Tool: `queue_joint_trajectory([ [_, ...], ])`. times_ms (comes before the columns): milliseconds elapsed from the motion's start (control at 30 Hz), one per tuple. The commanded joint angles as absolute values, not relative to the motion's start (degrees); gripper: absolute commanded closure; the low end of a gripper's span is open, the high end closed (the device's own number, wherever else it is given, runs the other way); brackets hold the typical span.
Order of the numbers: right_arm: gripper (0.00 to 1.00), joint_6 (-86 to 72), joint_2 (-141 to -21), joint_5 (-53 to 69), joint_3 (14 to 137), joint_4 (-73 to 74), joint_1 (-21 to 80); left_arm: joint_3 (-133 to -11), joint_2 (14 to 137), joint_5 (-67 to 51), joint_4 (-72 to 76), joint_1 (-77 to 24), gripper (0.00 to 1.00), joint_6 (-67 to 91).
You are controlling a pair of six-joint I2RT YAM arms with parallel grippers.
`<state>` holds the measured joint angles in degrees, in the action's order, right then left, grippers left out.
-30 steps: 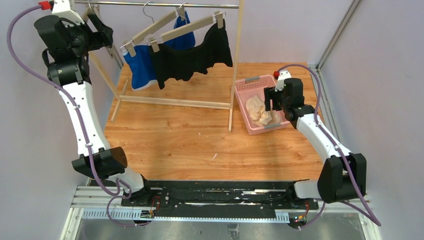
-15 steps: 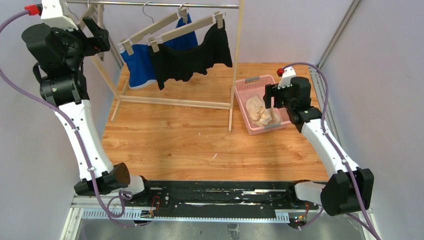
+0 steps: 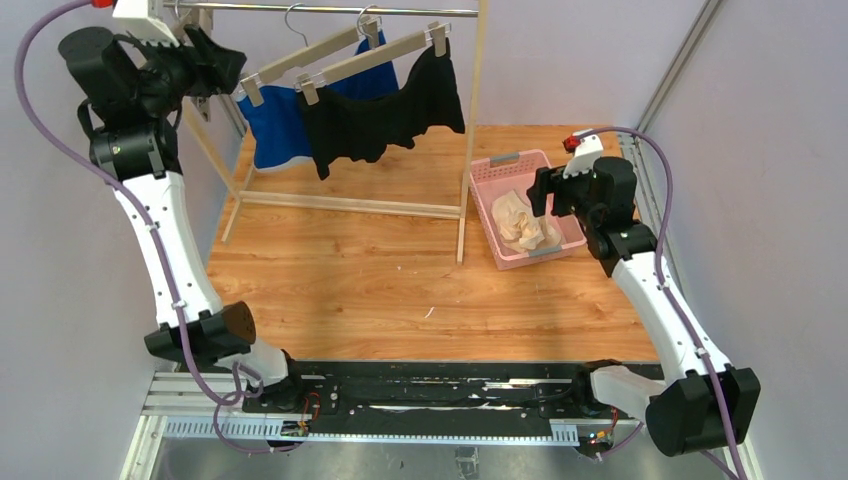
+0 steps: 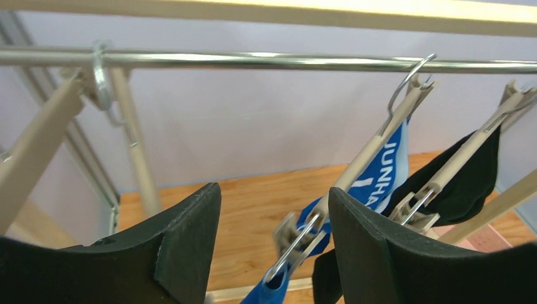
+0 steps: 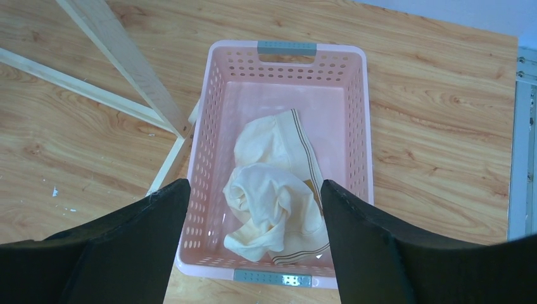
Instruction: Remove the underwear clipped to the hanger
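Note:
Blue underwear (image 3: 275, 128) with white lettering (image 4: 387, 166) and black underwear (image 3: 385, 118) hang clipped to two beige hangers (image 3: 372, 58) on the metal rail (image 3: 330, 10). The cream-beige underwear (image 3: 522, 222) lies crumpled in the pink basket (image 3: 500, 165), also in the right wrist view (image 5: 275, 190). My left gripper (image 3: 225, 65) is open and empty, raised beside the left end clip (image 4: 297, 237) of the blue pair's hanger. My right gripper (image 3: 545, 200) is open and empty above the basket (image 5: 209, 133).
The wooden rack's legs (image 3: 470, 130) and floor bar (image 3: 345, 205) stand on the wooden tabletop (image 3: 400, 280). A rack leg (image 5: 126, 60) passes just left of the basket. Purple walls close in behind, and metal frame posts (image 3: 680, 65) stand at the right.
My left gripper has swung right and up toward the hangers' left end. My right arm has lifted and drawn back a little from the basket, still open.

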<state>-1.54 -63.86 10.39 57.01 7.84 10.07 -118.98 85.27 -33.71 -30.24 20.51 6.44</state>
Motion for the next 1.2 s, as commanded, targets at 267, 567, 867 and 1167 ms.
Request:
queue_joint_trajectory([
  [267,0.22,-2.0,-61.2,10.5,55.3,9.3,10.8,-142.4,97.3,-34.9,-46.3,14.4,0.38,2.3],
  [567,0.22,-2.2,-60.5,11.9,54.5,9.0,11.4,-137.6,95.4,-31.7,-50.5,12.5,0.36,-8.9],
  [867,0.22,-1.9,-59.9,12.4,53.2,9.3,12.1,-137.4,96.5,-29.9,-49.6,10.2,0.40,-12.0],
  [1167,0.21,-1.8,-60.1,12.4,52.9,9.0,13.1,-134.8,95.8,-30.1,-45.9,9.4,0.44,-12.0],
])
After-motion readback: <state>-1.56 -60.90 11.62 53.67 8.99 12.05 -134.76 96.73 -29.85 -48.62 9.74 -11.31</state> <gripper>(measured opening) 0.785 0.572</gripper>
